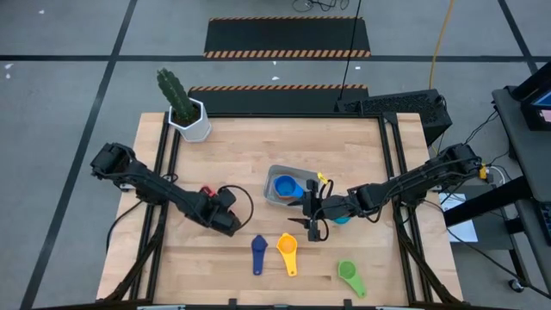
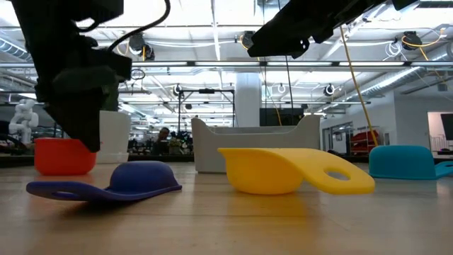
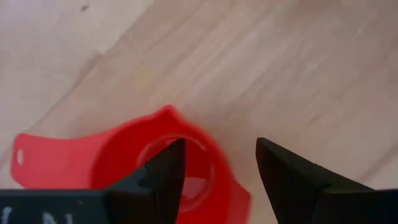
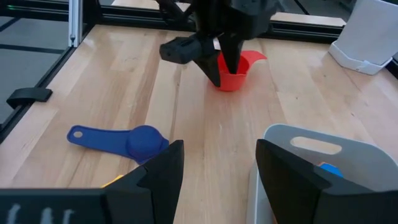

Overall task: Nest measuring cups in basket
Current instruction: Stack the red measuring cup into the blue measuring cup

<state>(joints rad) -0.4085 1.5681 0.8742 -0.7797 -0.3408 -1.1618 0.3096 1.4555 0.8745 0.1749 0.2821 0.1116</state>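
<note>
The red measuring cup [image 3: 124, 162] stands upright on the wooden table, left of centre. My left gripper [image 3: 221, 146] points down over it, open. One finger is over the bowl's inside and the other is outside the rim. Whether either touches the cup, I cannot tell. My right gripper [image 4: 219, 146] hovers open and holds nothing, beside the pale basket [image 1: 277, 175]. The basket holds a blue cup [image 1: 285, 186] and an orange one. A light blue cup [image 2: 400, 161] lies under my right arm. The navy [image 1: 258, 252], yellow [image 1: 288, 252] and green [image 1: 350, 275] cups lie near the front edge.
A white hexagonal pot with a cactus [image 1: 189, 116] stands at the table's far left corner. Black frame rails [image 1: 392, 164] run along the table's left and right sides. Bare wood lies between the red cup and the basket.
</note>
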